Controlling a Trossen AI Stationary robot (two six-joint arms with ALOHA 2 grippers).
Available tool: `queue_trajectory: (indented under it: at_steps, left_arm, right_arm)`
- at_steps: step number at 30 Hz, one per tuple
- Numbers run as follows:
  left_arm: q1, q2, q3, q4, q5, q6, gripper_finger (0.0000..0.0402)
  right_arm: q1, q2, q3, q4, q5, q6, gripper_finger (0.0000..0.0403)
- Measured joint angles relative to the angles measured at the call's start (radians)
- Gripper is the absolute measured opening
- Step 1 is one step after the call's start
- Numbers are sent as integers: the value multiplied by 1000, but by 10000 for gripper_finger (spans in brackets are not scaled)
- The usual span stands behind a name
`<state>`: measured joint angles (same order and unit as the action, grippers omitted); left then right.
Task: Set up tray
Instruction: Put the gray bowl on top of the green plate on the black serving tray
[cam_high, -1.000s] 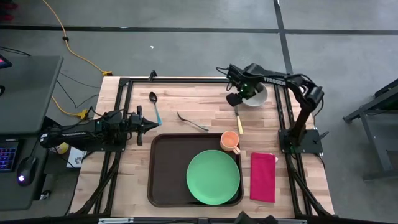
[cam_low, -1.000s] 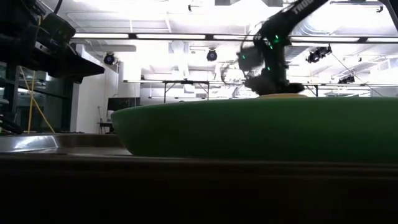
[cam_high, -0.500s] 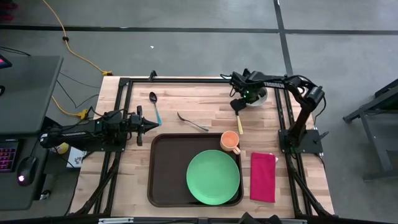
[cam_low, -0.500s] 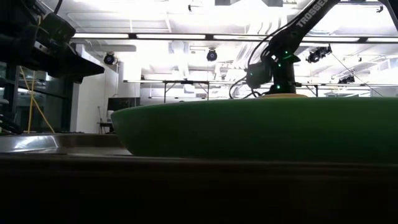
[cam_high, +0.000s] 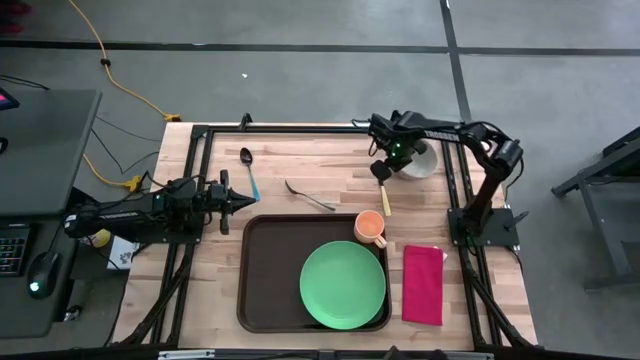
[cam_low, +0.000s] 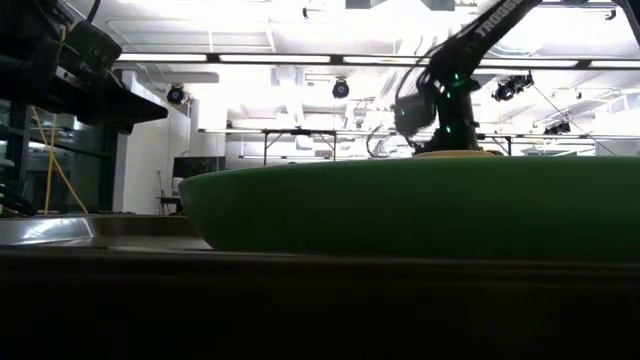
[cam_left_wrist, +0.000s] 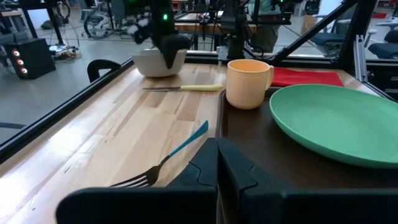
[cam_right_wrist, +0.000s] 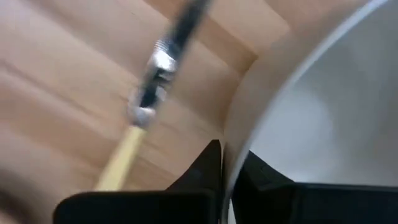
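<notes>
Wooden desk (cam_high: 300, 160) boards lie under me, with grey floor all around. On the desk sits the big brown tray (cam_high: 268, 272), well away from my right claw (cam_high: 395, 160) and toward the front edge.

I think the job is only partly done. The green plate (cam_high: 343, 284) is already on the tray, filling its side nearest the red napkin (cam_high: 423, 284). The orange cup (cam_high: 370, 228) stands at the tray's far corner, and I cannot tell if it is fully inside the rim. Nothing shows in the cup or on the plate.

My right claw is squeezed shut on the rim of the white bowl (cam_high: 418, 160), at the far side of the desk. The bowl looks empty. Just beside my right claw lies a knife (cam_high: 383, 196) with a pale handle. Farther off lie a fork (cam_high: 308, 196) and a spoon (cam_high: 248, 168), all on the bare wood. The napkin is outside the tray too. So the bowl, knife, fork, spoon and napkin likely have to go on.

My left claw (cam_high: 243, 200) waits closed and empty, just off the tray's other far corner.
</notes>
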<state>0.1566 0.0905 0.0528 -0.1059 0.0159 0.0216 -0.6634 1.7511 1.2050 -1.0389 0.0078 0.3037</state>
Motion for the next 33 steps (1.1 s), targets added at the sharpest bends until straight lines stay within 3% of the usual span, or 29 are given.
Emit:
queue_trajectory:
  at_steps: [5,10,19,27,33]
  left_arm:
    - [0,0,0,0,0,0,31]
    - [0,0,0,0,0,4,31]
    - [0,0,0,0,0,26,31]
    - [0,0,0,0,0,32,31]
    - [0,0,0,0,0,23,31]
  right_arm:
    - [47,-65,142,-101,-19,-49,0]
    - [167,-130,342,-208,-90,-138,0]
    - [567,-176,706,-230,-129,-170,0]
    - [948,-145,743,-132,69,80,0]
    - [1148,2,742,-108,126,246,0]
